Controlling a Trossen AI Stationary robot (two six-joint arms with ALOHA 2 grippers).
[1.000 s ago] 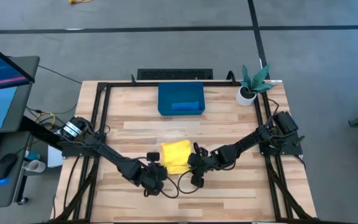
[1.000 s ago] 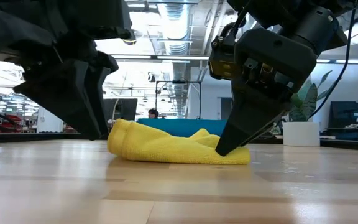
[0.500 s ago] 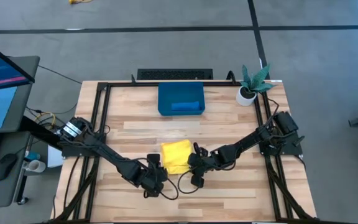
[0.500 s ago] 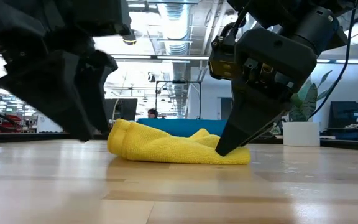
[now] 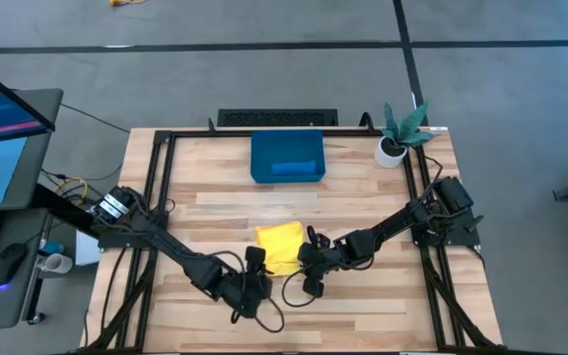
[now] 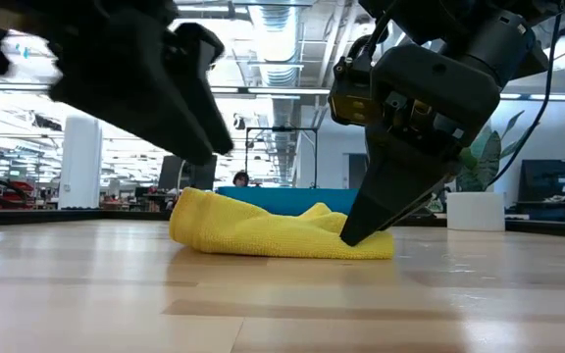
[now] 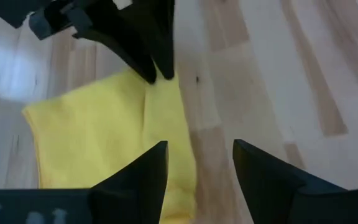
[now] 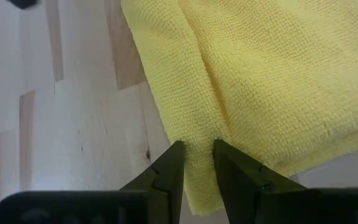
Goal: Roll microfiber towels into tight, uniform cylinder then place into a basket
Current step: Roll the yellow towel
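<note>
Now the yellow towel [image 5: 279, 246] lies folded in a loose heap near the middle of the wooden surface [image 5: 363, 197], somewhat toward its near edge, with both arms closing on it from either side. Seen from above, the right claw [image 5: 307, 258] sits at the towel's 4 o'clock corner, its tips down on the cloth; in the right wrist view its two dark fingers [image 8: 166, 171] stand nearly together and pinch a ridge of the towel's [image 8: 260, 74] edge between them. In the low view that same claw [image 6: 361, 226] leans down onto the right end of the towel [image 6: 273, 235], which stays flat on the boards. The left claw [image 5: 255, 259] is at about 7 o'clock from the towel, just beside its near-left corner; its fingers [image 7: 135, 177] are spread apart, one over the yellow cloth [image 7: 92, 137] and one over bare wood, holding nothing. The dark-blue basket [image 5: 287, 156] stands well apart at 12 o'clock from the towel, toward the far edge, with a rolled blue towel [image 5: 294, 169] inside along its near wall. A small white pot with a green plant [image 5: 394, 143] stands at the far right corner.
</note>
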